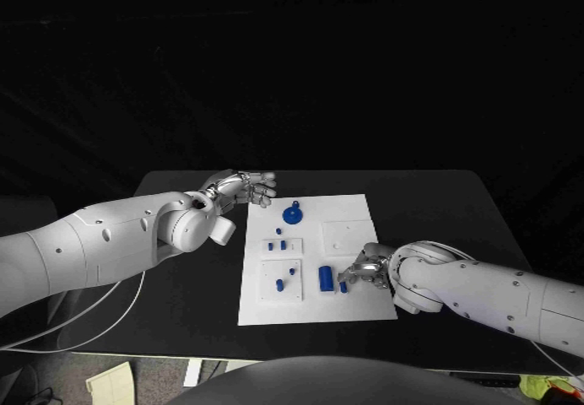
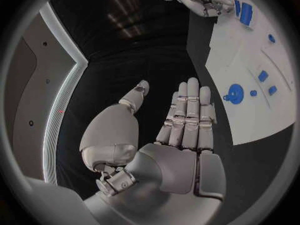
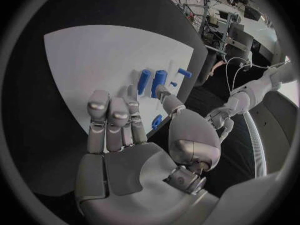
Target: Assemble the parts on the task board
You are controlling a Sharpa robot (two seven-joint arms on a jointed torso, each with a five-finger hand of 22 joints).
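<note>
Left hand (image 1: 244, 187) off the task board's (image 1: 353, 304) far-left corner, fingers straight, fairly close together, holding nothing; round blue part (image 1: 292, 214) just beyond those fingertips. Right hand (image 1: 368, 268) low over the board's near-right area, fingers loosely curled, apparently empty, blue cylinder (image 1: 327, 278) and small blue peg (image 1: 344, 287) just beside the fingertips.

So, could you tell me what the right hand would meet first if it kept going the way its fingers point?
Probably the small blue peg or the board just under it: the right hand points almost straight down from close by, though depth is unclear.
</note>
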